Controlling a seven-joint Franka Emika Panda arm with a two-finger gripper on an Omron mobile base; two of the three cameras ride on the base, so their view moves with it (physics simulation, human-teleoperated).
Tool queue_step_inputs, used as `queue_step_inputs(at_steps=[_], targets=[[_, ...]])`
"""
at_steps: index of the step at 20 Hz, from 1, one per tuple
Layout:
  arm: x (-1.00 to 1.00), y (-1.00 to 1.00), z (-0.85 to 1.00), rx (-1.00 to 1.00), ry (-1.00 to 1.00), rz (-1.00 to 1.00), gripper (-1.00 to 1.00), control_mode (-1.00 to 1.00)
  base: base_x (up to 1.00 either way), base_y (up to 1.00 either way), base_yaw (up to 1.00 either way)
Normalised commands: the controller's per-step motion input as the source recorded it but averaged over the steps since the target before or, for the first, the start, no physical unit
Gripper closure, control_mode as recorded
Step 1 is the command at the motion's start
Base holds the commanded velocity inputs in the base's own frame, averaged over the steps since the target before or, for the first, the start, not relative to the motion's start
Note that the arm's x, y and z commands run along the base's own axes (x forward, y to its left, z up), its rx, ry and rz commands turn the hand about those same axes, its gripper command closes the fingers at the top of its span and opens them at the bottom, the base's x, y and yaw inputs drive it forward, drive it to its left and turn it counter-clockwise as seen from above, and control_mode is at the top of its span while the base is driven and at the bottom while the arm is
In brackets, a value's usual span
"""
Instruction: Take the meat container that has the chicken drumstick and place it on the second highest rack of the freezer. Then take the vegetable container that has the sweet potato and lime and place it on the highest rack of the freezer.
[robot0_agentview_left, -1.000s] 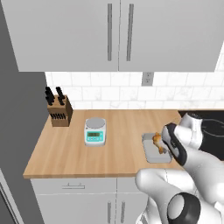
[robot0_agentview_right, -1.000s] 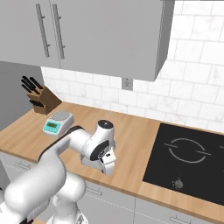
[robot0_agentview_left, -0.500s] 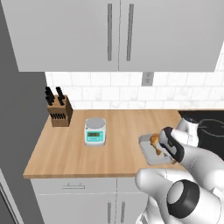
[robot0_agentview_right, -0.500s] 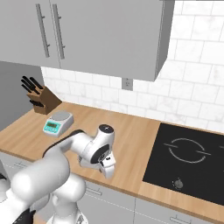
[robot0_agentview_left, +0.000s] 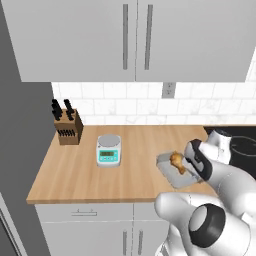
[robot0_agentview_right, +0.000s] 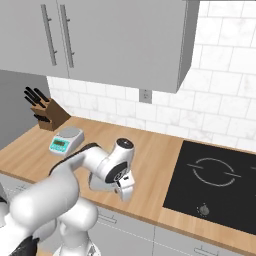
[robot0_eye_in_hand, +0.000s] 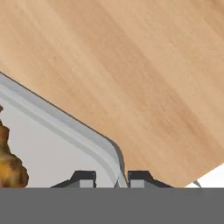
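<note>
Two dark fingertips (robot0_eye_in_hand: 84, 177) straddle the rim of the meat container (robot0_agentview_left: 172, 172) in the hand view, one inside the wall and one outside, with only the thin grey lip between them; the gripper (robot0_eye_in_hand: 111, 178) looks pinched on that rim. The container sits on the wooden counter (robot0_agentview_left: 130, 150) close to the front edge, with the chicken drumstick (robot0_agentview_left: 177, 161) lying in it toward 12 o'clock of the tray in the left base view. The scale (robot0_agentview_left: 108, 149) stands well apart at 9 o'clock from it, and the knife block (robot0_agentview_left: 67, 127) farther off toward 10 o'clock.

My worry is the hold itself: it catches one corner of a shallow tray, so a lift could let the far side sag and the drumstick roll out. A thin lip can also slip from the pads if the arm swings quickly toward the freezer. The cooktop (robot0_agentview_right: 215, 187) lies at 3 o'clock, clear of the path.
</note>
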Motion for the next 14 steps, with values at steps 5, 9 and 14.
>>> queue_step_inputs(at_steps=[5,9,14], targets=[[-0.40,0.20,0.83,0.00,-0.14,-0.11,1.00,-1.00,0.00,0.00,0.00],[-0.51,0.28,0.71,-0.01,-0.12,-0.20,1.00,-1.00,0.00,0.00,0.00],[-0.57,0.10,0.79,-0.02,-0.09,-0.15,1.00,-1.00,0.00,0.00,0.00]])
